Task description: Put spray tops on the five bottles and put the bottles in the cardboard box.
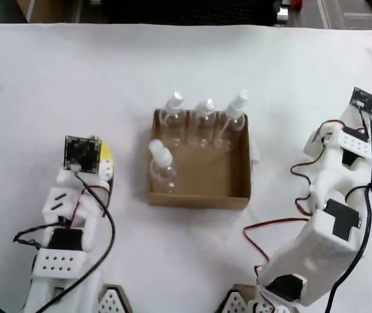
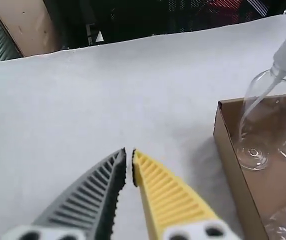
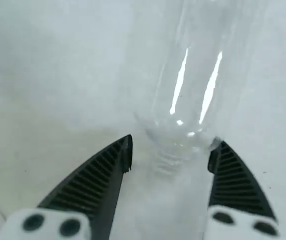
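Four topped bottles point(image 1: 202, 120) stand in the cardboard box point(image 1: 199, 197); at its three o'clock the right claw point(image 3: 173, 145) is spread around the fifth bottle point(image 3: 193, 75), apparently to grip it, left claw point(image 2: 129, 152) pressed together.

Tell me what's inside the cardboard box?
Four clear bottles with spray tops: three at the back, one at the left. The box floor beneath them is bare.

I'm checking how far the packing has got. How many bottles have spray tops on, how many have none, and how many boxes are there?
Bottles with spray tops, all in the box: 4
Bottles without a top, lying on the table: 1
Cardboard boxes: 1
Total: 6
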